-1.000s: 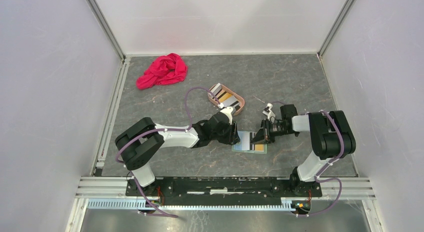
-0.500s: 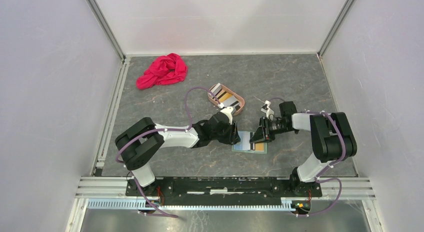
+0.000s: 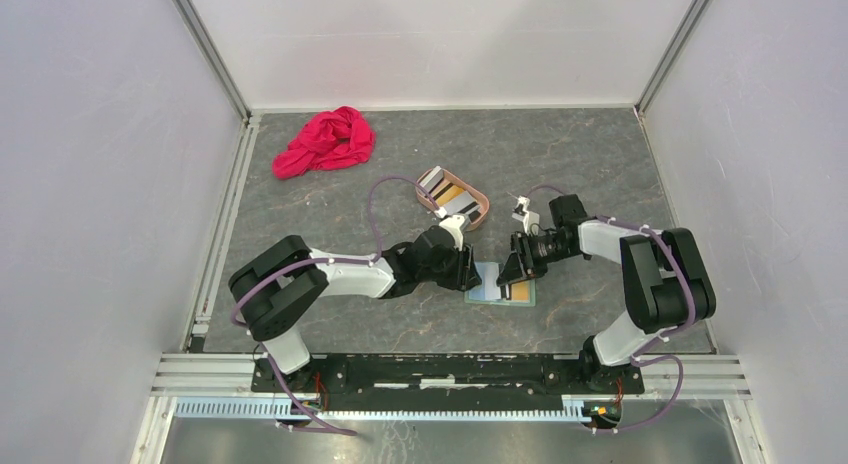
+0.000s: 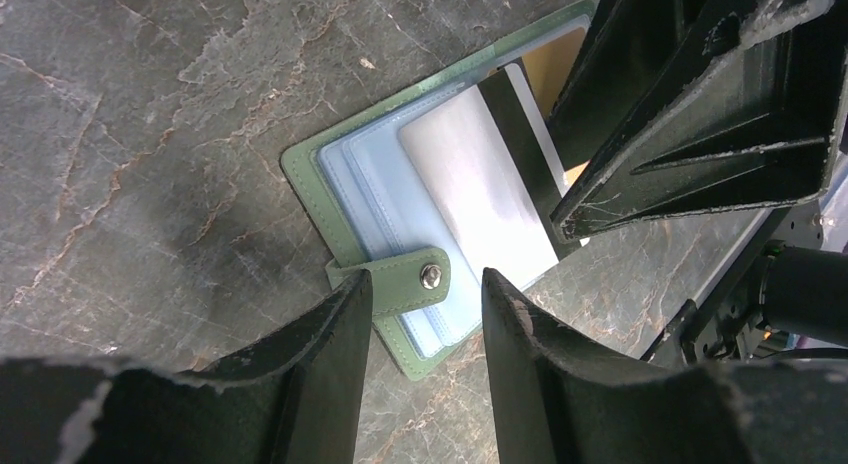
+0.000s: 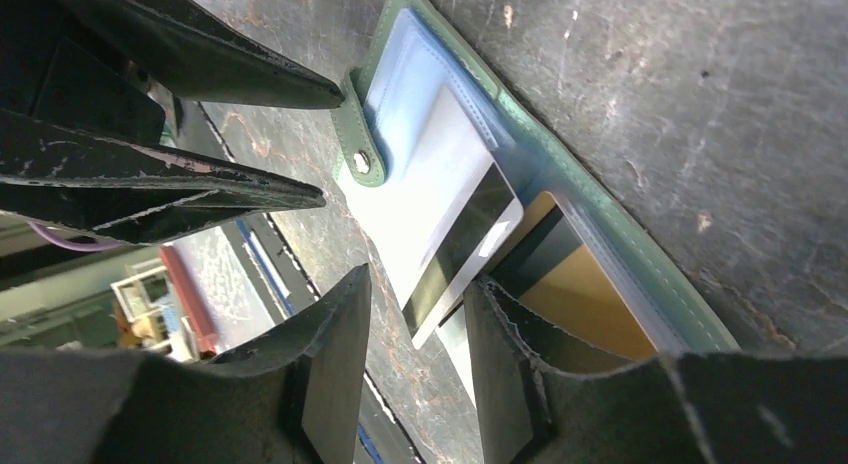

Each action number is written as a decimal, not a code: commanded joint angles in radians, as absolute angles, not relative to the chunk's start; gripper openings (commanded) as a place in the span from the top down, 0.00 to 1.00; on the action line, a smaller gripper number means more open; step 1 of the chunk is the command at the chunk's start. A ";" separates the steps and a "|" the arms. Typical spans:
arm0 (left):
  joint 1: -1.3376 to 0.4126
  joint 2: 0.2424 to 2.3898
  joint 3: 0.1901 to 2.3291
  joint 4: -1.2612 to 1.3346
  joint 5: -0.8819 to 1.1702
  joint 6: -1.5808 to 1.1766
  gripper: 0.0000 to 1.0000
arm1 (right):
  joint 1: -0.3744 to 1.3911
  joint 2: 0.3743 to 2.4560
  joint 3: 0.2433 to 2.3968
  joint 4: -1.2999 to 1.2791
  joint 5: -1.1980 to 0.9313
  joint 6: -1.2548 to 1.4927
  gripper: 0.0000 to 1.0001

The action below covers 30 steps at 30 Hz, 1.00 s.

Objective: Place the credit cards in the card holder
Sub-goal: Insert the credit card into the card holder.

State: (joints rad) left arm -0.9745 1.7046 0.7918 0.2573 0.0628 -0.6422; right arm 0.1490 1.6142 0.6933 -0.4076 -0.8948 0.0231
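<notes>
The card holder (image 3: 488,292) lies open on the table, sage green outside and light blue inside (image 4: 370,164), with its snap tab (image 4: 405,281) folded over the left edge. A white credit card with a dark stripe (image 4: 480,184) sits partly in a pocket, with an orange card (image 5: 585,299) in the pocket beside it. My left gripper (image 4: 425,304) is open, its fingers straddling the snap tab end. My right gripper (image 5: 415,304) is open at the opposite end, with the white card's (image 5: 440,214) protruding corner between its fingers, a gap on each side.
A pinkish-tan oval tray (image 3: 478,209) holding more cards (image 3: 447,192) stands just behind the two grippers. A crumpled red cloth (image 3: 325,141) lies at the back left. White walls enclose the table on three sides.
My right gripper has opened and let go of the white card, and its wrist has shifted slightly left and back. The left arm has stayed where it was.
</notes>
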 commanded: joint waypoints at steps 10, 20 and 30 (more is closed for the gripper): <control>-0.930 1.643 0.718 0.414 0.165 -0.676 0.49 | 0.258 1.598 0.759 -0.461 -0.719 -0.114 0.46; -0.884 1.632 0.660 0.517 0.245 -0.726 0.49 | 0.335 1.612 0.827 -0.532 -0.696 -0.251 0.40; -0.867 1.627 0.640 0.558 0.273 -0.744 0.49 | 0.427 1.624 0.880 -0.597 -0.608 -0.338 0.34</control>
State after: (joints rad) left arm -0.8791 1.6619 0.6624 0.4854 0.2459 -0.7074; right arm 0.3912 1.6135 0.8448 -0.5781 -0.6964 -0.2508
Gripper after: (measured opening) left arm 0.513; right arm 0.649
